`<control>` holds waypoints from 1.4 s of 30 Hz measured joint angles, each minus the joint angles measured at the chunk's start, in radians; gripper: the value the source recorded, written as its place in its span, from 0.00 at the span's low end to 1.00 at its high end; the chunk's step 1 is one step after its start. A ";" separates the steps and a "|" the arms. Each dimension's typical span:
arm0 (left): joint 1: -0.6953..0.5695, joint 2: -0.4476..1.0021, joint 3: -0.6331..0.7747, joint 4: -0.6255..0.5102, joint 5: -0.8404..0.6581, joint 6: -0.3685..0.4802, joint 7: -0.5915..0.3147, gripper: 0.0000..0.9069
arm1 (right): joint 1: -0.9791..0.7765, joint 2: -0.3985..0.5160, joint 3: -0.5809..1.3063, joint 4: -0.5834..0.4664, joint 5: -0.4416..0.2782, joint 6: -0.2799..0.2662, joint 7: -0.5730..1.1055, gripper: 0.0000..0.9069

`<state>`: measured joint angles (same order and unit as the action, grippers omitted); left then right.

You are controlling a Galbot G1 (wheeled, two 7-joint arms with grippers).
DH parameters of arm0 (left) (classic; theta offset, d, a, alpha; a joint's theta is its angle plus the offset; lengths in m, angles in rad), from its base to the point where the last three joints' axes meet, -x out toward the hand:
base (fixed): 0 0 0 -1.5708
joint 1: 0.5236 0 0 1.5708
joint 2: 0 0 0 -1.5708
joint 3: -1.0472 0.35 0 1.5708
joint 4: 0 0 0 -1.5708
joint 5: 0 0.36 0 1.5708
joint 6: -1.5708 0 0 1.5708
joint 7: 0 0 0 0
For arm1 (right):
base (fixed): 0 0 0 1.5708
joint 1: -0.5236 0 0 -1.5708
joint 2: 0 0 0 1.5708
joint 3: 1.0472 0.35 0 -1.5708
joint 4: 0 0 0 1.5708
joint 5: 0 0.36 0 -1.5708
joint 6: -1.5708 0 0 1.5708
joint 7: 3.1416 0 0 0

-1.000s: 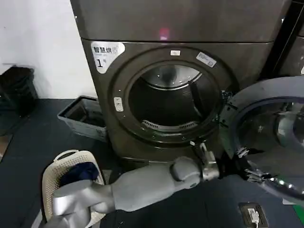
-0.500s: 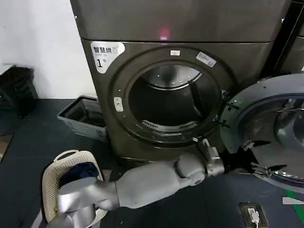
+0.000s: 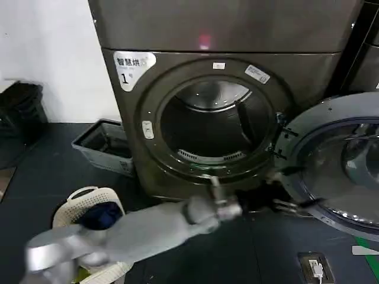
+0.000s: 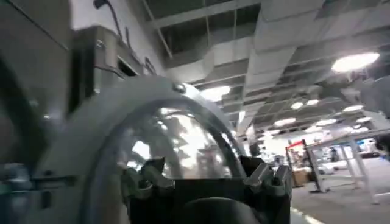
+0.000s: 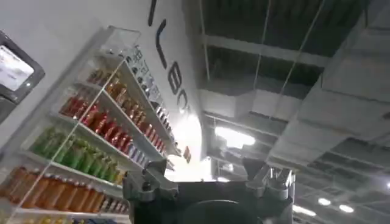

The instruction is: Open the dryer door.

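Nearest, at the near left of the floor, saw a white laundry basket with dark blue cloth in it. Found the left arm stretched low over it, elbow nearly straight, forearm angled from the near left toward the foot of the dryer, wrist just below the lower rim of the drum opening. From the wrist, made out the left gripper with its fingers spread apart and nothing between them, aimed at curved glass inside a pale grey rim.

Found the right gripper pointed upward at ceiling ducts and a shelf of coloured bottles, fingers likewise released and gripping nothing.

Farther on, saw the dryer door swung wide open at the right edge of the machine front, hinged beside the drum opening, grey inner face and domed glass turned toward the camera.

Noted a grey bin on the floor against the dryer's left corner, and the white "1" sticker at the upper left of the machine front.
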<state>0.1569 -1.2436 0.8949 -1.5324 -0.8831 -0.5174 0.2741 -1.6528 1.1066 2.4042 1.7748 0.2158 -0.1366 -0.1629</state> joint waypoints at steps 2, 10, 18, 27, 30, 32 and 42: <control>0.000 0.060 -0.005 -0.043 -0.020 0.014 -0.005 1.00 | 0.005 -0.004 0.001 -0.002 0.000 0.002 0.002 1.00; -0.024 0.354 0.004 -0.214 0.020 0.156 0.016 1.00 | 0.033 -0.008 -0.020 -0.010 -0.003 0.011 0.002 1.00; -0.019 0.629 -0.002 -0.308 0.072 0.234 0.045 1.00 | 0.071 -0.022 -0.056 -0.032 -0.003 0.029 -0.002 1.00; 0.020 0.915 -0.084 -0.440 0.115 0.409 0.150 1.00 | 0.113 -0.023 -0.098 -0.032 -0.006 0.035 -0.006 1.00; 0.053 0.993 -0.132 -0.446 0.155 0.467 0.126 1.00 | 0.123 -0.023 -0.109 -0.029 -0.007 0.035 -0.007 1.00; 0.073 1.034 -0.161 -0.446 0.192 0.505 0.113 1.00 | 0.130 -0.024 -0.115 -0.027 -0.007 0.035 -0.008 1.00; 0.132 1.169 -0.250 -0.407 0.308 0.639 0.157 1.00 | 0.137 -0.022 -0.120 -0.030 -0.006 0.044 -0.017 1.00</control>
<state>0.2888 -0.0744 0.6445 -1.9394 -0.5752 0.1214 0.4308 -1.5161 1.0842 2.2841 1.7452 0.2099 -0.0928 -0.1796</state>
